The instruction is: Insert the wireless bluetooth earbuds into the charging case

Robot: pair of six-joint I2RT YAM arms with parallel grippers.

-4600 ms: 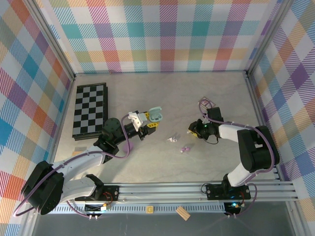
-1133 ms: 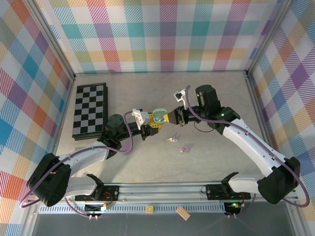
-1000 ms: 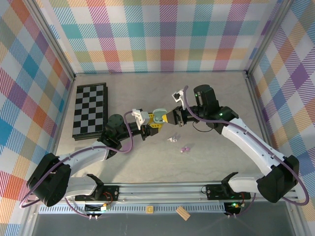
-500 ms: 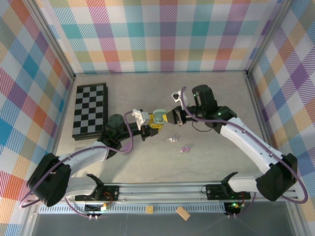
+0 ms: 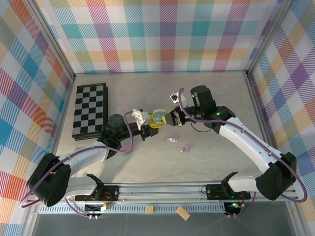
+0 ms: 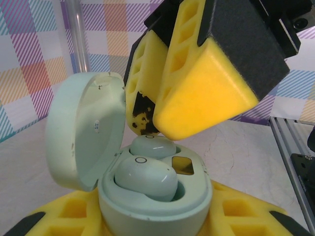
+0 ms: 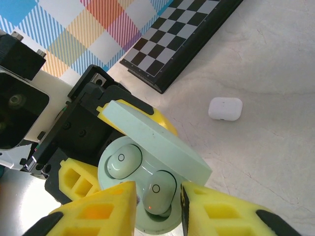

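While the two arms meet above the middle of the table (image 5: 216, 93), bare surface lies open toward the far wall and on the right. The chessboard (image 5: 89, 110) lies by the left wall, well apart. Two whitish earbuds (image 5: 172, 139) and two lilac earbuds (image 5: 185, 148) lie loose on the table just nearer than the pincers. A small white case (image 7: 225, 108) lies beside the chessboard.

The left arm stretches low from its base, up and to the right. The right arm arches over from the right, its wrist tipped down.

The left pincer (image 5: 150, 124) is clamped on the mint charging case (image 6: 152, 204), whose lid (image 6: 83, 128) is open. Two mint earbuds (image 6: 145, 177) sit in its wells. The right pincer (image 7: 157, 196) has its jaws a little apart, straddling one seated earbud; I cannot tell whether it touches.
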